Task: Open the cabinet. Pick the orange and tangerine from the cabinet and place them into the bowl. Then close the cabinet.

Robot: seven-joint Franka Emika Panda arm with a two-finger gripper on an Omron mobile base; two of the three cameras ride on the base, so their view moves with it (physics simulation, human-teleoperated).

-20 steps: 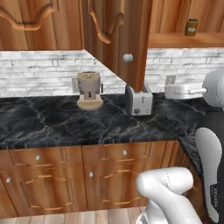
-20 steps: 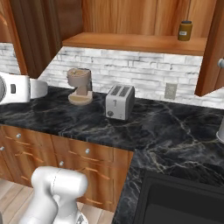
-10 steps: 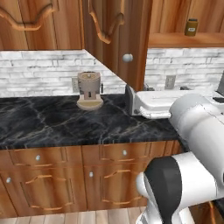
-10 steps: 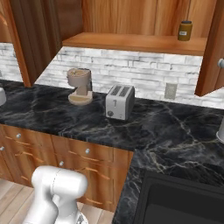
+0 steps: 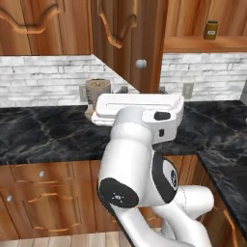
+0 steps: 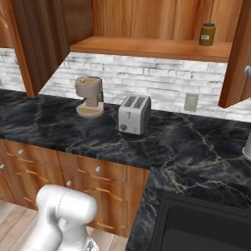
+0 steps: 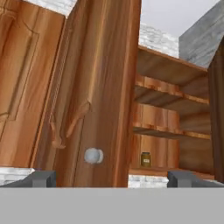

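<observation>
While the reddish-brown wooden wall cabinet (image 7: pixel 105 87) already stands open, its tall door with the arched raised panel swung out toward the room, the rest of the job looks undone. That opening step I judge complete: the small round silver knob (image 7: pixel 92 155) sits on the door's free edge, and bare wooden shelves (image 7: pixel 168 98) show behind it. Below lies the black marble counter (image 6: pixel 162 142), carrying a silver toaster (image 6: pixel 134 114) and a beige-pink coffee machine (image 6: pixel 89 96) near the brick wall. On the lowest shelf I can make out only a small amber jar (image 6: pixel 208 34); no orange or tangerine is visible, nor the cream bowl, so both picks, both placements and the closing remain. At the bottom of the hand view, the end effector (image 7: pixel 111 178) faces the door edge with fingers spread wide, carrying nothing.
</observation>
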